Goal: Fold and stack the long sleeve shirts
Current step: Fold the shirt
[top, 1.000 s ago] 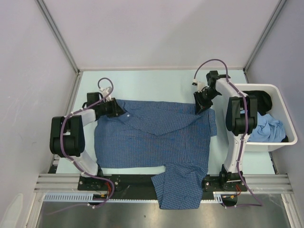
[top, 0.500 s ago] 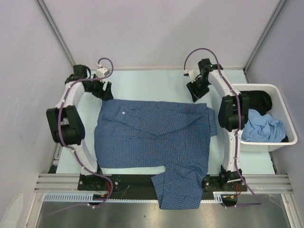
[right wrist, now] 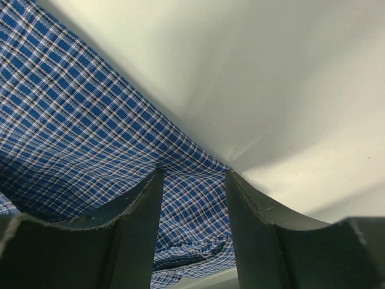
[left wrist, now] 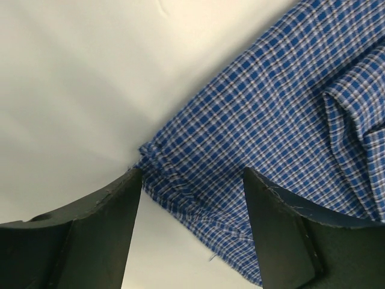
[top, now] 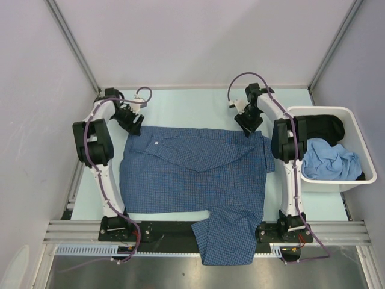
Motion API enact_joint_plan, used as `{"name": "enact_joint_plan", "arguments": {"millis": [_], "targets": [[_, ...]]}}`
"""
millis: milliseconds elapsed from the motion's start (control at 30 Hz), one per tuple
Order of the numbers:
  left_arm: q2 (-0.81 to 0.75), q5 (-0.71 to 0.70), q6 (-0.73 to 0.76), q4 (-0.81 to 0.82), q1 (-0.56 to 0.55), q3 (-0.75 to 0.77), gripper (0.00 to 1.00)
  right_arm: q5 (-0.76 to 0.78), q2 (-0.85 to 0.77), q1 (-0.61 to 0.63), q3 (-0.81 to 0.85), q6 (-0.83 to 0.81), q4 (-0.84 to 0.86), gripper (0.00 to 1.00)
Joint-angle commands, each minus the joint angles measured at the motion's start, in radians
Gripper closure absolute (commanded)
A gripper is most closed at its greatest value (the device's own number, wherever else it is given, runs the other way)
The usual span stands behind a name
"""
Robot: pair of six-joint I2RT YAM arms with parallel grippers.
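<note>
1. Your checked shirt (top: 198, 174) lies spread over the middle of the tabletop (top: 186, 102). Its far edge runs between the two hands, and one part of it hangs over the near edge between the arm bases.
2. Your left hand (top: 135, 124) sits at the shirt's far-left corner. Its fingers stand wide, and in the wrist view the cloth corner lies loose between them, not pinched.
3. Your right hand (top: 248, 125) sits at the far-right corner. Its fingers are also apart, moderately so, and the cloth edge passes under the gap with nothing gripped.
4. Done so far, as I judge it: the shirt is laid out fairly flat. A diagonal layer of cloth lies across the upper body, which may be a sleeve turned in, but I cannot tell for sure.
5. Left to do: bring in the overhanging part, fold the body down to a compact shape, and smooth the ridges.
6. The white bin (top: 337, 110) at the right edge holds a light-blue garment (top: 331, 162) and a black garment (top: 328, 126), both crumpled. No stack shows anywhere, so count yourself early in the task.
</note>
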Motion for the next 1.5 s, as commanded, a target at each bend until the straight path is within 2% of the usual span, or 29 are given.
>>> {"name": "enact_joint_plan", "arguments": {"millis": [0, 467, 667, 767, 800, 867, 900, 933, 967, 1000, 1033, 1267, 1400, 1433, 1467], "targets": [[0.013, -0.036, 0.058, -0.008, -0.006, 0.052, 0.27, 0.033, 0.021, 0.024, 0.028, -0.038, 0.029, 0.50], [0.048, 0.035, 0.056, 0.015, -0.006, 0.149, 0.24, 0.037, 0.009, -0.003, 0.098, -0.048, 0.038, 0.43], [0.063, 0.070, 0.100, -0.058, -0.007, 0.150, 0.28, -0.014, 0.038, 0.016, 0.095, -0.089, -0.037, 0.49], [0.071, 0.078, 0.113, -0.091, -0.006, 0.146, 0.36, -0.026, 0.043, 0.024, 0.076, -0.114, -0.069, 0.52], [0.073, 0.076, 0.116, -0.096, -0.006, 0.144, 0.42, -0.025, 0.046, 0.027, 0.074, -0.120, -0.076, 0.53], [0.077, 0.066, 0.119, -0.110, -0.006, 0.144, 0.51, -0.016, 0.055, 0.029, 0.077, -0.135, -0.080, 0.61], [0.079, 0.064, 0.122, -0.117, -0.004, 0.144, 0.60, -0.005, 0.061, 0.032, 0.081, -0.140, -0.083, 0.66], [0.079, 0.061, 0.124, -0.125, -0.004, 0.146, 0.67, 0.001, 0.064, 0.035, 0.089, -0.143, -0.080, 0.79], [0.080, 0.064, 0.122, -0.130, 0.002, 0.149, 0.76, 0.004, 0.069, 0.035, 0.095, -0.138, -0.076, 0.86], [0.082, 0.062, 0.111, -0.128, 0.004, 0.155, 0.93, 0.021, 0.078, 0.036, 0.114, -0.131, -0.051, 0.95], [0.086, 0.061, 0.099, -0.124, 0.007, 0.176, 0.98, 0.032, 0.081, 0.036, 0.121, -0.118, -0.033, 1.00], [0.132, 0.000, -0.048, -0.016, 0.040, 0.307, 1.00, 0.115, 0.117, 0.047, 0.216, -0.037, 0.134, 1.00], [0.175, -0.033, -0.085, 0.019, 0.043, 0.382, 1.00, 0.177, 0.144, 0.053, 0.285, -0.016, 0.220, 1.00], [0.180, -0.033, -0.091, 0.012, 0.044, 0.406, 0.99, 0.188, 0.152, 0.055, 0.304, -0.012, 0.214, 0.98], [0.178, -0.033, -0.108, 0.011, 0.044, 0.411, 0.93, 0.195, 0.156, 0.059, 0.348, -0.012, 0.204, 0.91]]}}
